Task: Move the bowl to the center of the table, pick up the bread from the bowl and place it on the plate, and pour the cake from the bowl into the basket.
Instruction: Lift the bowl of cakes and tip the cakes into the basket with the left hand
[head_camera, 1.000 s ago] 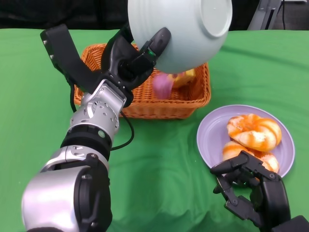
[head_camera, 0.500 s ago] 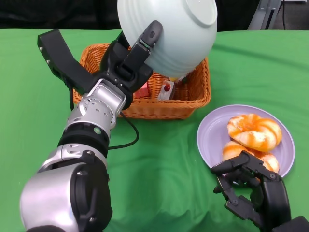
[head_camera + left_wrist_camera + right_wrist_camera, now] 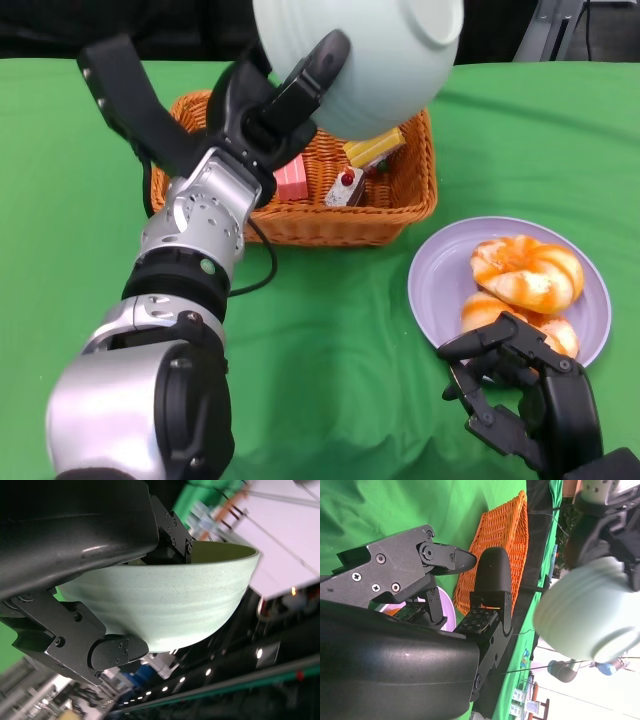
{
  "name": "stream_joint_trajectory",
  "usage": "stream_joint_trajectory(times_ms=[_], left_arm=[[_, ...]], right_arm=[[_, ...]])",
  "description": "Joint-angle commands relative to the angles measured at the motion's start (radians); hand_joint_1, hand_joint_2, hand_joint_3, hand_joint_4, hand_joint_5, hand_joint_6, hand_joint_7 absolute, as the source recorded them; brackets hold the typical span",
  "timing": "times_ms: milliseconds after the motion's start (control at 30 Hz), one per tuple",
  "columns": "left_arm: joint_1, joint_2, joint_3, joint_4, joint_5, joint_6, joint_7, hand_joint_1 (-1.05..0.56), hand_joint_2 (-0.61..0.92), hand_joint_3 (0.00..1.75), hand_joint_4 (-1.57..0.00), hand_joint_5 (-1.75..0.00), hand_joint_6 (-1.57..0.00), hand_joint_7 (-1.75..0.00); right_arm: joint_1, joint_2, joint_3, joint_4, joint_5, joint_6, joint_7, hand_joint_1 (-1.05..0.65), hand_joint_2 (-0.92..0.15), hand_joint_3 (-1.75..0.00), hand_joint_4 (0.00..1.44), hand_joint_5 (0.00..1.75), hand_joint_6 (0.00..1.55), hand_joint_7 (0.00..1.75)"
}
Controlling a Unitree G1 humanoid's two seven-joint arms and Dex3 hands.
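The left robot hand (image 3: 265,110) gripped the pale green bowl (image 3: 365,55) by its rim, holding it tipped nearly upside down, directly above the far side of the wicker basket (image 3: 300,215) on the green bench (image 3: 330,340). Its mouth faced down and away, its base toward the camera. 3 cake pieces (image 3: 345,185) lay in the basket below, so the pour looked done; setting the bowl down seemed the likely next move, with the left arm alone placed for it. Well to the right, the bread (image 3: 525,272) sat on the purple plate (image 3: 435,285). The right robot hand (image 3: 525,400) rested just beside the plate's near edge, fingers loosely apart, holding nothing.
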Motion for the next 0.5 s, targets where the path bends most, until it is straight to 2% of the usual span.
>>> stream_joint_trajectory(times_ms=[33,167,367,467,500], left_arm=[[0.012,0.008,-0.078,-0.054,0.078,-0.123,-0.081,-0.1,0.64,1.13,-0.74,-1.68,-0.74,-1.54],[0.045,0.01,-0.165,-0.096,0.184,-0.361,-0.127,-0.15,0.52,1.21,-0.81,-1.66,-0.77,-1.52],[0.097,0.053,-0.272,-0.114,0.353,-0.717,-0.096,-0.14,0.5,1.23,-0.81,-1.67,-0.76,-1.55],[0.125,0.089,-0.301,-0.111,0.425,-0.857,-0.049,-0.1,0.55,1.17,-0.77,-1.74,-0.74,-1.55],[0.133,0.104,-0.311,-0.109,0.455,-0.898,-0.021,-0.11,0.6,1.08,-0.75,-1.74,-0.73,-1.54]], right_arm=[[-0.002,-0.01,-0.005,0.001,-0.009,-0.009,-0.014,-0.14,-0.73,-0.58,0.73,1.49,0.72,1.18],[-0.006,-0.014,-0.003,0.001,-0.003,-0.001,-0.005,-0.15,-0.75,-0.57,0.72,1.49,0.72,1.2],[-0.012,-0.013,-0.003,0.006,0.005,-0.011,-0.001,-0.14,-0.75,-0.55,0.73,1.49,0.71,1.21],[-0.015,-0.018,-0.004,0.004,0.015,-0.01,0.012,-0.12,-0.76,-0.55,0.73,1.48,0.71,1.21],[-0.016,-0.02,-0.004,0.0,0.016,-0.006,0.015,-0.12,-0.77,-0.55,0.73,1.48,0.7,1.21]])
